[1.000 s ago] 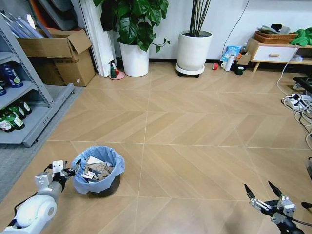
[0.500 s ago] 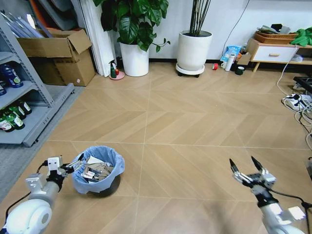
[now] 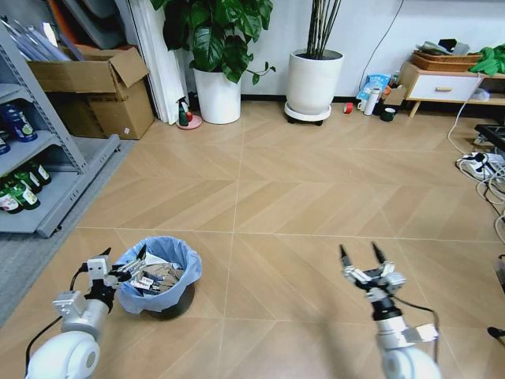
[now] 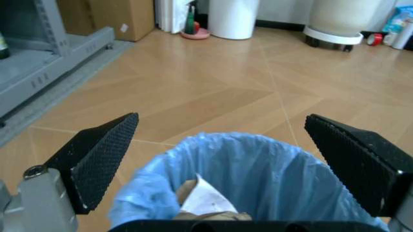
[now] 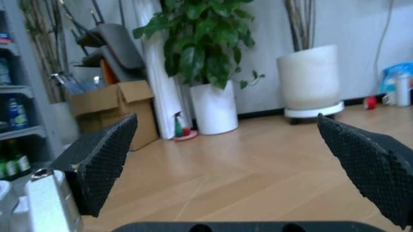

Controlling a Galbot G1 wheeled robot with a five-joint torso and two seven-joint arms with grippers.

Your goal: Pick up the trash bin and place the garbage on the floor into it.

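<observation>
Head view: right gripper point(image 3: 362, 257) has risen, spread; left gripper point(image 3: 129, 263) by trash bin point(image 3: 161, 275).

No writing, brand, number or sign can be read anywhere. The bottles point(image 3: 17, 193) on the shelf at 9 o'clock carry labels, but the print is too small to make out. The cardboard box point(image 3: 95, 88) at 11 o'clock has a plain face. The blue packet point(image 3: 375, 82) near the far wall at 1 o'clock shows colour but no legible words.
</observation>
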